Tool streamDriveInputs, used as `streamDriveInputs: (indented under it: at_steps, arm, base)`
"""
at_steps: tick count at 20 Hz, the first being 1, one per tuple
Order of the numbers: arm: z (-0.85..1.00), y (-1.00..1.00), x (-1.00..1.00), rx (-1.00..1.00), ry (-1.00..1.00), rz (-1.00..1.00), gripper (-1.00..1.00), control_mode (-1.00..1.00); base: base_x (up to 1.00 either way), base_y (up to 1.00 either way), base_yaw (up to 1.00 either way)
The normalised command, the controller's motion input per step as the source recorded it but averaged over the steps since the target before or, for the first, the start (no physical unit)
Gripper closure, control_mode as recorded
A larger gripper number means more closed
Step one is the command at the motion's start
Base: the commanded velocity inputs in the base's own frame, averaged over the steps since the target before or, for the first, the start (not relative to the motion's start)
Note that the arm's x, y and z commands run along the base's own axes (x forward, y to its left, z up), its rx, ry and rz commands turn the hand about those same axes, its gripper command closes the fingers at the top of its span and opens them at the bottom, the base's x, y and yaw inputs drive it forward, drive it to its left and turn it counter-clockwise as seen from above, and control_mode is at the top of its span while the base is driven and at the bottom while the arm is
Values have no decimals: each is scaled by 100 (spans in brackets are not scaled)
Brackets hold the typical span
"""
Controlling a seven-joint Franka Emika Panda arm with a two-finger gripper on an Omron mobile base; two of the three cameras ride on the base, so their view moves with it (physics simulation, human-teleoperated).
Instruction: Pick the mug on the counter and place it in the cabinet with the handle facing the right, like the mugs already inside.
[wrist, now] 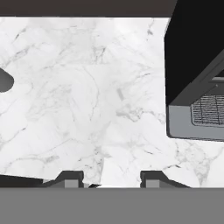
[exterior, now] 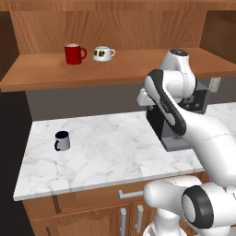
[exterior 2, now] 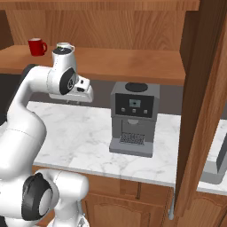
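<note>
Gripper (wrist: pixel 112 178) spread, empty, above counter (exterior: pixel 110 156) beside coffee machine (exterior 2: pixel 133 117), mug (exterior: pixel 62 140) upright near counter's left end, approx 9 o'clock of gripper, well apart, handle (exterior: pixel 57 145) toward front-left.

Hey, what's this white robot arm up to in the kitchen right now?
It is meant to put the grey mug into the cabinet, beside the red mug and the white cup, but it has not picked it up yet. The mug sits on the left part of the counter. The gripper hangs open and empty above bare marble near the coffee machine.
</note>
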Motion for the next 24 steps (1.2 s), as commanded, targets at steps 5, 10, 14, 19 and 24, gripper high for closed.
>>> streamDriveInputs:
  at_steps: [5, 10, 14, 19, 24]
  arm:
    - [0, 2, -10, 0, -1, 0, -100, -100]
    - [-1, 14, -28, 0, -7, 0, -100, -100]
    - [-4, 24, -36, 0, -8, -2, -100, -100]
    - [-11, 31, -30, 0, -5, -4, -100, -100]
    - [-15, 43, -24, 0, -3, -7, -100, -100]
  base:
    - [0, 0, 0]
    - [0, 0, 0]
    - [0, 0, 0]
    - [0, 0, 0]
    - [0, 0, 0]
